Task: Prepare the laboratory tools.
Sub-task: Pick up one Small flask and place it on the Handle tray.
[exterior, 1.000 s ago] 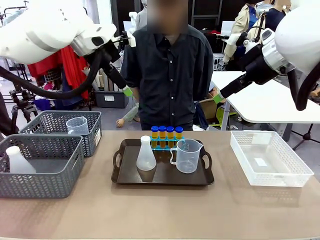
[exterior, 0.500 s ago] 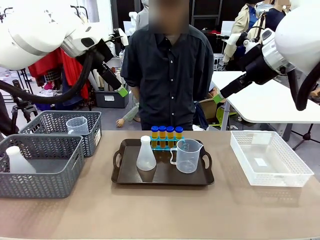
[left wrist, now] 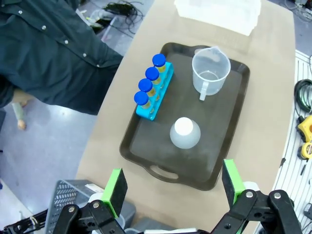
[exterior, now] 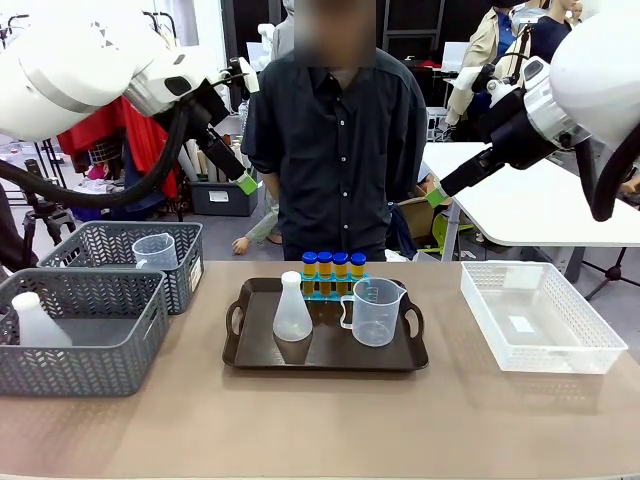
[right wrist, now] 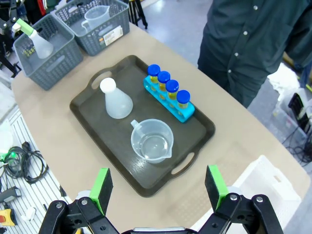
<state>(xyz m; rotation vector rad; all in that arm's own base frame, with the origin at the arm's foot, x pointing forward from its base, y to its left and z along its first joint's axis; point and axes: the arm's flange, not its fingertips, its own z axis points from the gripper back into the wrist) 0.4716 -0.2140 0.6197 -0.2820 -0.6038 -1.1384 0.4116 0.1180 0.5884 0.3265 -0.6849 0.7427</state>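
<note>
On the dark brown tray [exterior: 254, 345] stand a translucent white conical flask [exterior: 291, 310], a clear handled beaker [exterior: 375, 312] and several blue-capped amber tubes [exterior: 333, 266] in a small blue rack [exterior: 322, 293]. My left gripper [exterior: 238, 172] hangs high above the table's far left, and my right gripper [exterior: 440, 192] hangs high at the far right. From the left wrist, the left gripper [left wrist: 173, 185] is open and empty over the flask [left wrist: 185, 133], beaker [left wrist: 210, 70] and tubes [left wrist: 148, 80]. From the right wrist, the right gripper [right wrist: 158, 187] is open and empty above the beaker [right wrist: 152, 141], flask [right wrist: 116, 100] and rack [right wrist: 187, 115].
Two grey mesh baskets [exterior: 85, 345] [exterior: 110, 240] stand at the left, holding another flask [exterior: 35, 320] and another beaker [exterior: 155, 250]. A white mesh basket [exterior: 540, 345] sits at the right. A person in a dark shirt [exterior: 340, 130] stands at the far edge.
My left arm has swung its wrist a little to the left and then held still. The right arm and the things on the tray have not moved.
</note>
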